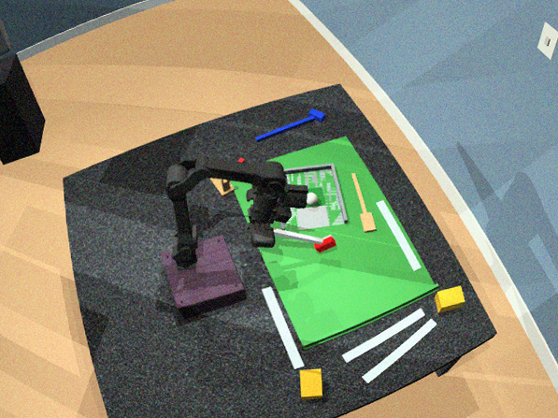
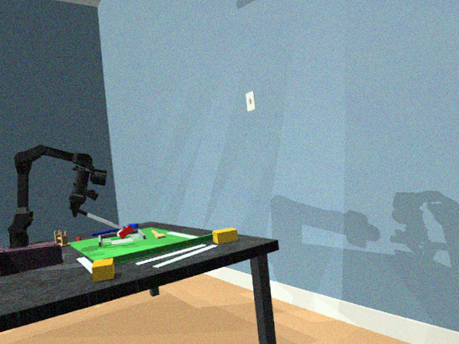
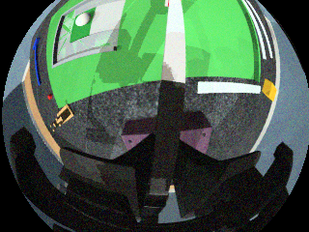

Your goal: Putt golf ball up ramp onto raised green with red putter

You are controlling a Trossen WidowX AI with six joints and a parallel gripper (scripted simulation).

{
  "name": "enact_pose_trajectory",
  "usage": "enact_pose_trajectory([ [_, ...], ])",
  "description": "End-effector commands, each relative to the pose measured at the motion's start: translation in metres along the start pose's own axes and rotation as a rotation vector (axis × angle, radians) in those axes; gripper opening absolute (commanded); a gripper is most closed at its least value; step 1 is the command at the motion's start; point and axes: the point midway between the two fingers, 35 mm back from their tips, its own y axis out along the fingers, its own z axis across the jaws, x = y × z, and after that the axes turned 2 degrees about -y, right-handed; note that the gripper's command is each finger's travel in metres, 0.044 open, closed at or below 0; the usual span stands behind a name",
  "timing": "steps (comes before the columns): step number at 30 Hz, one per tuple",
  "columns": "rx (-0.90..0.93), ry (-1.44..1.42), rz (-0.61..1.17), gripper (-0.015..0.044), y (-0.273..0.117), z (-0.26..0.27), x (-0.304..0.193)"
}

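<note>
The red putter's head is over the green mat, apparently raised a little. My gripper is shut on the putter's black handle; its white shaft slants down and away from the fingers. The white golf ball sits on the dark green raised square, inside the grey frame. The light grey ramp adjoins that square. The putter head is apart from the ball.
A blue putter lies behind the mat, a wooden one on it right of the frame. A small wooden rack and red cube are at the mat's back left. White strips and two yellow blocks edge the mat.
</note>
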Motion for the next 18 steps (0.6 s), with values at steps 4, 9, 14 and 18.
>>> enact_pose_trajectory([
  [4,0.004,0.001,-0.016,0.0000,-0.0213,0.0012,-0.0062],
  [9,0.000,0.002,-0.007,0.0000,-0.0128,0.0003,-0.0037],
  [14,0.000,0.002,-0.007,0.0000,-0.0128,0.0003,-0.0037],
  [18,0.000,0.002,-0.007,0.0000,-0.0128,0.0003,-0.0037],
])
